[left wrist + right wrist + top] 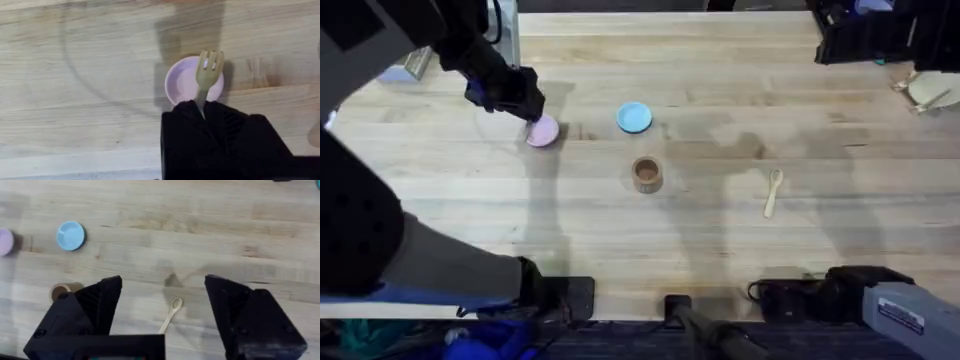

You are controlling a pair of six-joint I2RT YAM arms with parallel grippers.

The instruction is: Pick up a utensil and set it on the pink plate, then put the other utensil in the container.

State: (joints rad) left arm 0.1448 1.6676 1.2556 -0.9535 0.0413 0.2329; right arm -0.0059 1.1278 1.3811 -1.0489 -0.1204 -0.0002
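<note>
Wooden desk (720, 240), overhead view: left pincer (525, 108) at the far edge of the pink plate (543, 132). Blue dish (634, 118) just right of it, wooden cup (647, 174) nearer the arm bases, spoon (773, 191) well apart on the right, lying flat. The right arm is held raised at the far right.

Left wrist view: left pincer (202, 112) clamped on the handle of the fork (209, 70); the tines hang over the pink plate (185, 82), and whether they touch it cannot be told.

Right wrist view: right pincer (162, 302) spread wide and empty, with the spoon (171, 312) on the desk between its fingers but farther off. Cup (61, 291), blue dish (70, 235) and pink plate (5, 242) lie beyond.

Risks, as judged: the fork is about as long as the plate is wide, so a release off-centre could tip it over the shallow rim onto the desk; a pincer brushing the small plate could slide it.
</note>
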